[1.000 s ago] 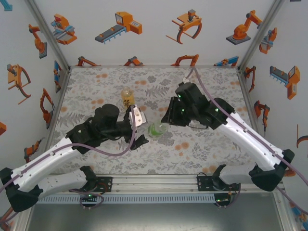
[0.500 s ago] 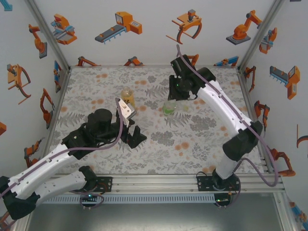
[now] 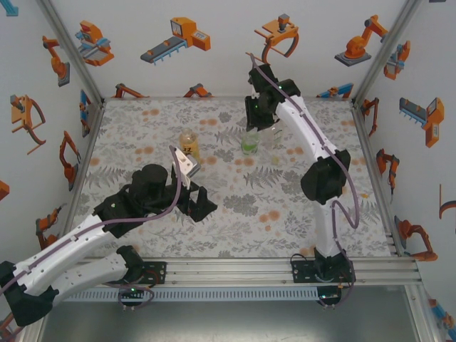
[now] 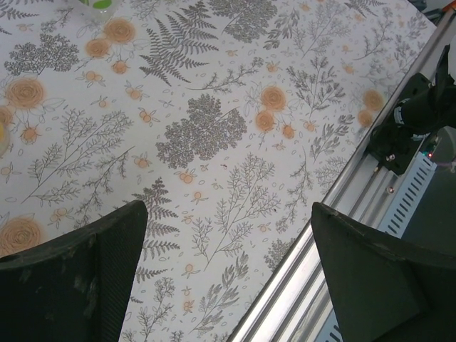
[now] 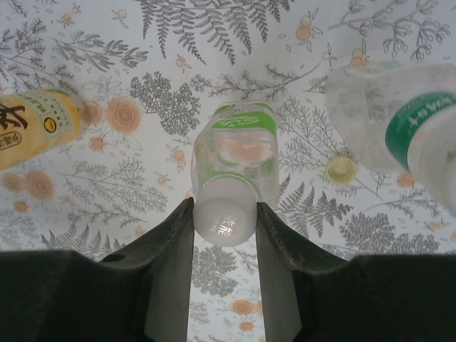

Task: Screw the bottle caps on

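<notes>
**Top external**
- Right gripper [image 3: 252,117]: reached to the far side of the table, with the green bottle [image 3: 249,146] directly beneath it. The amber bottle [image 3: 188,144] stands well off to its left.
- Left gripper [image 3: 194,184]: near my end, well apart from all the bottles.
- Change from a second ago: the right gripper and green bottle were mid-table, just ahead of the left gripper. Both have since travelled far back, and the left gripper has barely moved.

**Left wrist**
- The jaws stand wide over the bare patterned table [image 4: 214,128], with nothing between them.

**Right wrist**
- The jaws are narrow and pinch the white cap [image 5: 224,217] of the green bottle, touching it on both sides.
- The clear bottle [image 5: 399,121] is to the right, and a loose pale cap [image 5: 342,169] lies between it and the green bottle.
- I cannot tell whether the green bottle rests on the table.

**Handling note (my judgement)**
- Keep the cap square to the wrist axis.
- Seat the bottle upright.
- Bring the left gripper in to brace the body before twisting.
</notes>
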`<state>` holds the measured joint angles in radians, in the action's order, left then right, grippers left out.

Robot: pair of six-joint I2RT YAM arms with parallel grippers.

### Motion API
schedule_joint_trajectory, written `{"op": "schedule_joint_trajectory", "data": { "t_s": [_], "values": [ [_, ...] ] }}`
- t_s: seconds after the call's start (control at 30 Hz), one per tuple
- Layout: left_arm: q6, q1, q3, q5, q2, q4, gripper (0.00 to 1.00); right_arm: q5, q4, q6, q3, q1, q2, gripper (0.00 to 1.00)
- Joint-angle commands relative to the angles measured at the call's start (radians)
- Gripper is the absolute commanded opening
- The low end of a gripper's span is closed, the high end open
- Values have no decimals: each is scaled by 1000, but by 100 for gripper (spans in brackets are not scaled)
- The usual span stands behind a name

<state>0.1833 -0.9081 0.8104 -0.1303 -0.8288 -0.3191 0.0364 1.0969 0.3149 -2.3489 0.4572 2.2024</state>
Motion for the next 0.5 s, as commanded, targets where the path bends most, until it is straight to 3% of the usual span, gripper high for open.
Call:
{"op": "schedule_joint_trajectory", "data": {
  "t_s": [0.0,0.2,0.3,0.47],
  "values": [
    [14,6,0,7,1,14,88,31,24,-30,-64,-8,28,0],
    [12,8,-8,4,3,4,88,38,25,-32,-71,-15,64,0],
    [6,8,-13,8,9,3,88,41,32,-28,-67,-15,72,18],
    [2,8,-15,14,16,2,88,46,42,-26,-70,-15,81,31]
  ]
}}
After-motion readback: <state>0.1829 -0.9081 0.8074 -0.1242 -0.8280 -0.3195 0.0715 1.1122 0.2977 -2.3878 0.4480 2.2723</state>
